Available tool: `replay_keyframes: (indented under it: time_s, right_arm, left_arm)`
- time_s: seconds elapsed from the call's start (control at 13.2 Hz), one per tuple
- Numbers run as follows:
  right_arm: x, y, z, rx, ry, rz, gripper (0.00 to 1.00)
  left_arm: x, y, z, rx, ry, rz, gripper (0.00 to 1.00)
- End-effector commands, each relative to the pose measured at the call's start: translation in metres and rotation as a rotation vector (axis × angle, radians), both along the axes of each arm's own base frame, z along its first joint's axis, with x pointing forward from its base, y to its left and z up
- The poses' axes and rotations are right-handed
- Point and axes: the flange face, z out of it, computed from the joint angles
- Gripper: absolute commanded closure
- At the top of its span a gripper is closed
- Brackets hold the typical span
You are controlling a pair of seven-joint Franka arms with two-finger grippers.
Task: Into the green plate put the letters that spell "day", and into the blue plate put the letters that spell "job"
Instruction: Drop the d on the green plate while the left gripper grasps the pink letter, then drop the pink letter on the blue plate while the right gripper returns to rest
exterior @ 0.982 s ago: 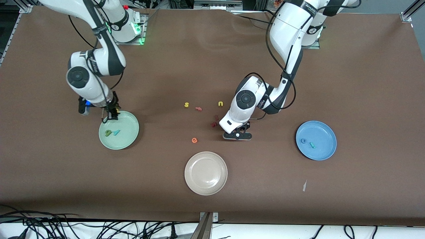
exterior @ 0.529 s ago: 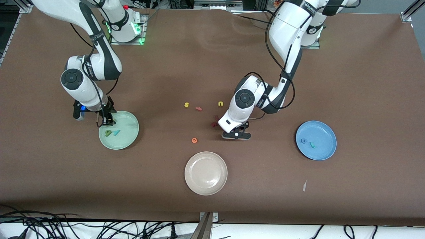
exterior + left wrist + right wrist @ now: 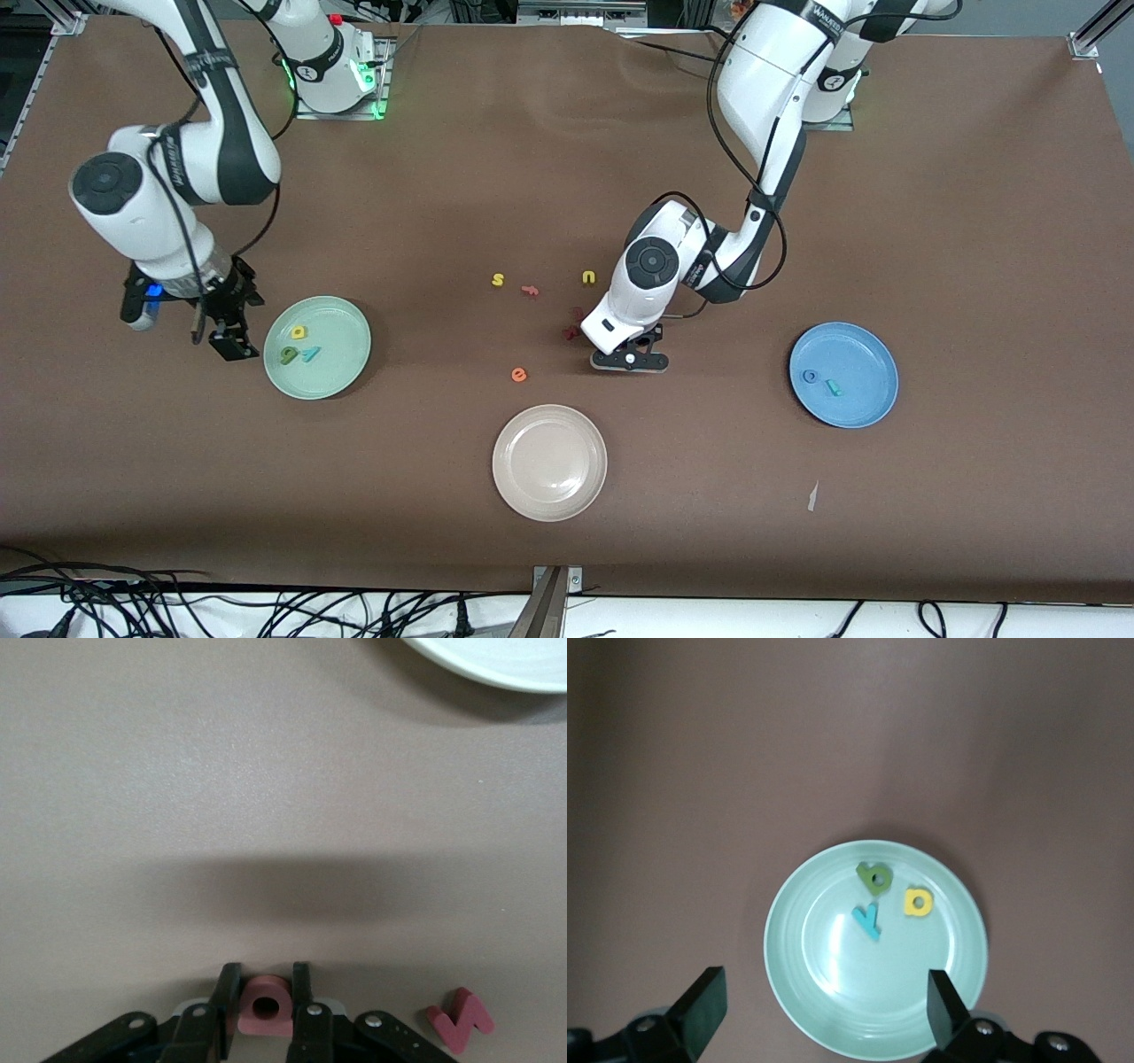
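The green plate [image 3: 341, 368] holds the yellow round-bowled letter [image 3: 299, 332], the dark green one [image 3: 289, 354] and the teal "y" [image 3: 310, 354]. My right gripper [image 3: 221, 335] hangs open and empty in the air just off that plate's rim, toward the right arm's end of the table; its wrist view looks down on the plate [image 3: 833, 992] and its letters. My left gripper [image 3: 266, 974] is down at the table, shut on the salmon-red "b" [image 3: 266, 1014]. The blue plate [image 3: 864, 350] holds the blue "o" [image 3: 810, 376] and the teal "j" [image 3: 833, 386].
Dark red letters [image 3: 571, 332] lie right beside the left gripper [image 3: 629, 361]; one [image 3: 461, 1019] shows in the left wrist view. A yellow "s" [image 3: 498, 280], a small salmon letter [image 3: 530, 290], a yellow "u" [image 3: 588, 277] and an orange "e" [image 3: 519, 375] lie mid-table. A beige-white plate [image 3: 549, 496] sits nearest the camera.
The right gripper opened, left the yellow letter in the green plate, then rose and drew away toward the right arm's end. The left gripper's fingers closed in while its arm hardly moved.
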Motion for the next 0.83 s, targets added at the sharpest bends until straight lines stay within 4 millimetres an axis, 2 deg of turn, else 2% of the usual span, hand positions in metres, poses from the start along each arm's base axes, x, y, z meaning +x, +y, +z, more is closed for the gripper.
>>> replay_keyframes:
  time_s: [0.0,0.15,0.3,0.45,0.6,0.68,0.76]
  right_arm:
    - [-0.009,-0.015,0.036,-0.034,0.048,0.155,0.0]
    - [-0.012,-0.03,0.069,-0.041,0.101,0.285,0.0]
    - [-0.011,-0.044,0.108,0.006,0.164,0.464,0.0]
    - [-0.012,-0.067,0.143,0.05,0.203,0.681,0.0]
    - [-0.014,-0.081,0.169,0.053,0.214,0.827,0.0]
    - [-0.015,-0.086,0.183,0.052,0.218,0.902,0.0]
    - [-0.016,-0.089,0.197,0.051,0.222,0.971,0.0]
  left_arm:
    - [0.022,0.026,0.023,0.043,0.046,-0.092,0.77]
    - [0.044,0.072,0.06,0.047,0.079,-0.208,0.81]
    - [0.065,0.135,0.08,0.042,0.128,-0.312,0.81]
    - [0.076,0.194,0.089,0.027,0.172,-0.389,0.8]
    - [0.079,0.248,0.091,0.005,0.181,-0.472,0.8]
    - [0.076,0.272,0.088,-0.002,0.187,-0.477,0.8]
    - [0.073,0.287,0.089,0.001,0.173,-0.498,0.8]
